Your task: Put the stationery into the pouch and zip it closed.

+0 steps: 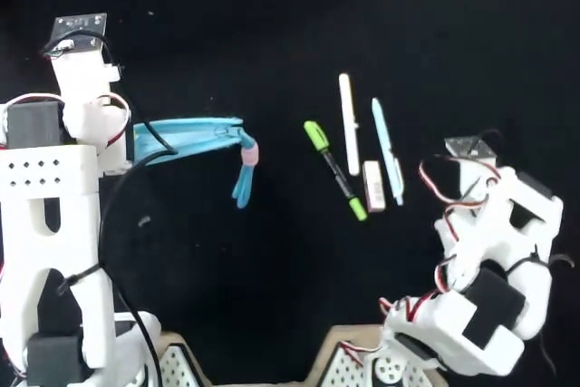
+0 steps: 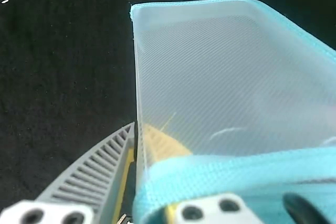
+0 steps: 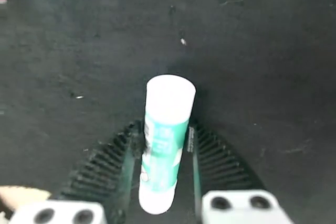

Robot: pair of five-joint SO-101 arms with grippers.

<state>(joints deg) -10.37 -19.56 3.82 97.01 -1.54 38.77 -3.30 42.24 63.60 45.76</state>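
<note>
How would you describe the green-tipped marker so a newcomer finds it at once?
In the high view, look right of centre on the black table, at the row of four loose items. The marker is the leftmost, lying slanted; it alone has a black body with bright green ends, while its neighbours are white or pale blue.
</note>
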